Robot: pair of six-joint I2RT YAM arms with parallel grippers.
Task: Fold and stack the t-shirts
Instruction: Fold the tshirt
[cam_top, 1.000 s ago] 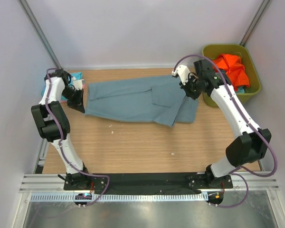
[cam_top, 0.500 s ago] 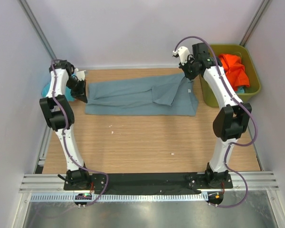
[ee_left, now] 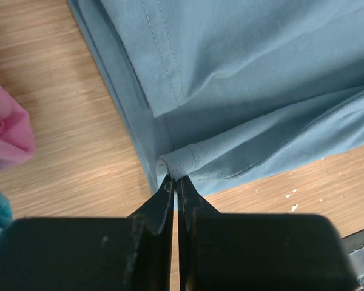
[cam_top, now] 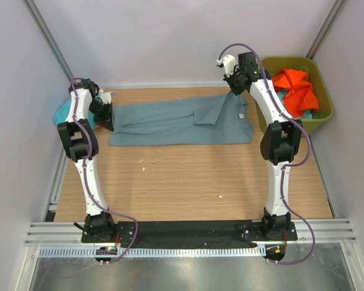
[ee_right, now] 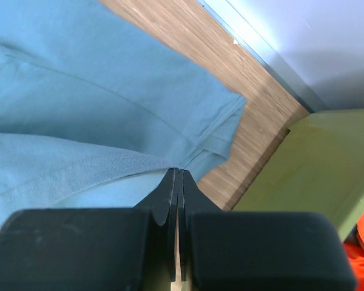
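Note:
A large grey-blue t-shirt [cam_top: 170,124] lies as a long band across the far half of the table. My left gripper [cam_top: 107,116] is at its left end, shut on a rolled hem of the t-shirt [ee_left: 242,91], as the left wrist view shows [ee_left: 175,179]. At the far right corner my right gripper [cam_top: 237,91] is shut on the cloth's edge [ee_right: 178,172], lifting that corner slightly. A pink t-shirt [ee_left: 6,133] and a turquoise one [cam_top: 64,112] lie beside the left end. An orange t-shirt [cam_top: 296,88] sits in the tub.
An olive-green tub [cam_top: 325,112] stands at the far right corner, close beside my right arm, and its wall [ee_right: 318,163] fills the right of the right wrist view. The back wall runs just behind the shirt. Bare wood [cam_top: 188,176] lies between shirt and arm bases.
Both arms have swung toward the back wall, drawing the shirt's held ends with them. The loose flap at the lower right has pulled out and the shirt now lies flatter and straighter.

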